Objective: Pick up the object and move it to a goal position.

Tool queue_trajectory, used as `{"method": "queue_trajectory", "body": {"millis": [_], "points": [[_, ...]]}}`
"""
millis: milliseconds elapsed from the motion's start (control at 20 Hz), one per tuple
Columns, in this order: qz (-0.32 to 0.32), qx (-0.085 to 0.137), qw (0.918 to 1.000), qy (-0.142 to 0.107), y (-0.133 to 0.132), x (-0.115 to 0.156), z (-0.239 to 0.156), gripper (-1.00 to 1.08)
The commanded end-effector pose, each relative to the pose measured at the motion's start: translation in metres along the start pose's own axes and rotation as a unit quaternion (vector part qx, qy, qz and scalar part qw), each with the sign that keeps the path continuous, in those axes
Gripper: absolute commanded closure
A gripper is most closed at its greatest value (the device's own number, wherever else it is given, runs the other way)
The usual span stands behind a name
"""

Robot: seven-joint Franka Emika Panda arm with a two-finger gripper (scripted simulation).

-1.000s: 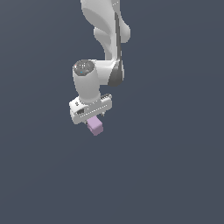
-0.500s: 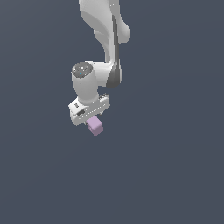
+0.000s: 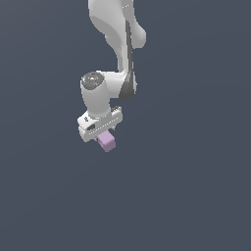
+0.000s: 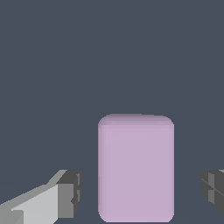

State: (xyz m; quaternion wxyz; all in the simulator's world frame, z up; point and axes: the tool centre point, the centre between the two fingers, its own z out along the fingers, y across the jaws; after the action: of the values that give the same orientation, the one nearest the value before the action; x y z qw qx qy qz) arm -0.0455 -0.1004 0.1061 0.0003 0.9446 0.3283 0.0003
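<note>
With the cube (image 4: pixel 135 168) sitting between the gripper (image 3: pixel 101 136) fingers (image 4: pixel 70 194), which stand apart with a gap on each side, closing off-centre could push it sideways, toward 3 or 9 o'clock, and spoil the grasp.

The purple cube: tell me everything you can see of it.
The purple cube is small, pale lilac, with plain matte faces and slightly rounded edges, unmarked. In the exterior view it sits just under the white gripper, much narrower than it and turned at an angle. In the wrist view it lies between the two dark fingertips, with a clear gap on each side, so neither touches it. The jaws stand open. Whether it rests on a surface cannot be told.
</note>
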Motion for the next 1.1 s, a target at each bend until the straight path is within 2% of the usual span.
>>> {"method": "queue_trajectory", "body": {"millis": [0, 300, 550, 600, 1050], "points": [[0.0, 0.0, 1.0, 0.0, -0.001, 0.0, 0.009, -0.92], [-0.002, 0.0, 1.0, 0.0, -0.001, -0.001, 0.036, -0.92], [-0.002, 0.0, 1.0, 0.0, 0.0, 0.0, 0.043, -0.92], [-0.002, 0.0, 1.0, 0.0, 0.0, 0.0, 0.043, 1.08], [-0.002, 0.0, 1.0, 0.0, 0.0, 0.0, 0.043, 1.08]]}}
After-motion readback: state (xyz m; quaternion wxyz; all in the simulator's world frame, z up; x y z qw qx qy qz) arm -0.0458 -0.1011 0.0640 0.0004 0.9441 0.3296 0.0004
